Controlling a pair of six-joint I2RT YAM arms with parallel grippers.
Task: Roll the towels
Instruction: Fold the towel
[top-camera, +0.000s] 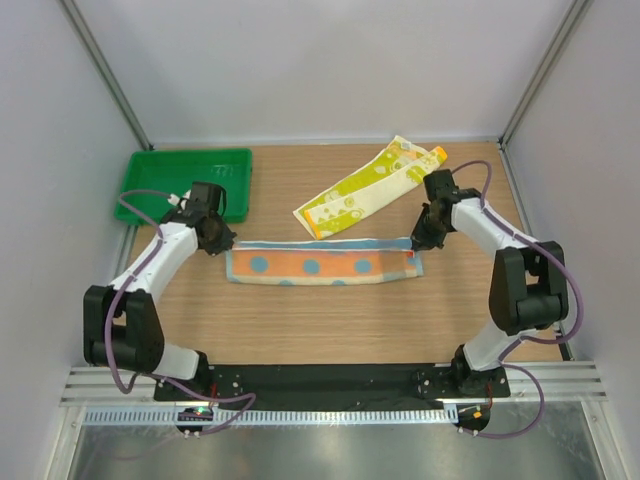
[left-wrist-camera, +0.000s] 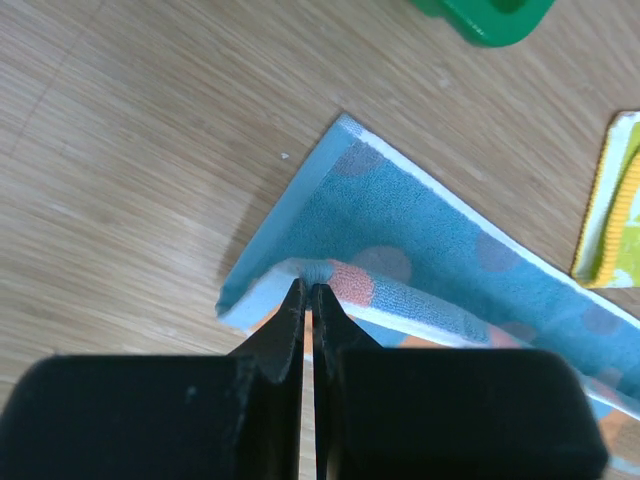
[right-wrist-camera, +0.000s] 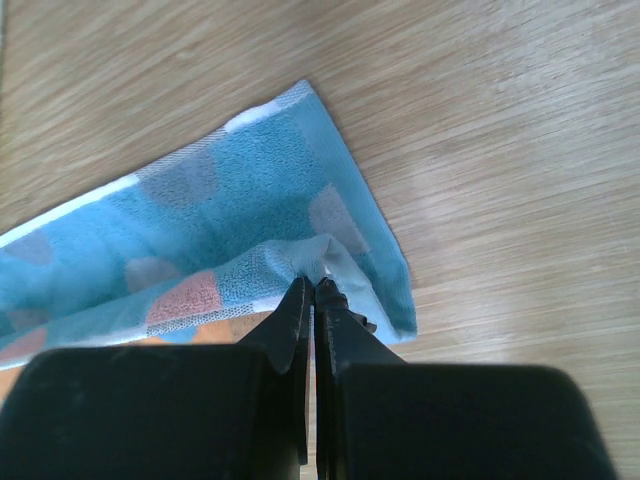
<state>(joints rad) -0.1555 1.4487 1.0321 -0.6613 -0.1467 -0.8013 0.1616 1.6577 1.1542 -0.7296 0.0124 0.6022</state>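
The light blue patterned towel (top-camera: 320, 264), with an orange dotted face, lies stretched across the middle of the table. My left gripper (top-camera: 218, 240) is shut on its left end (left-wrist-camera: 400, 240), pinching a raised fold. My right gripper (top-camera: 418, 241) is shut on its right end (right-wrist-camera: 230, 220), also pinching a lifted fold. The yellow-green and white towel (top-camera: 372, 185) with the orange edge lies flat and slanted behind it, untouched; a corner shows in the left wrist view (left-wrist-camera: 615, 210).
A green plastic tray (top-camera: 185, 182) stands at the back left, close behind my left gripper; its corner shows in the left wrist view (left-wrist-camera: 490, 18). White walls enclose the table on three sides. A black base rail (top-camera: 330, 380) runs along the near edge.
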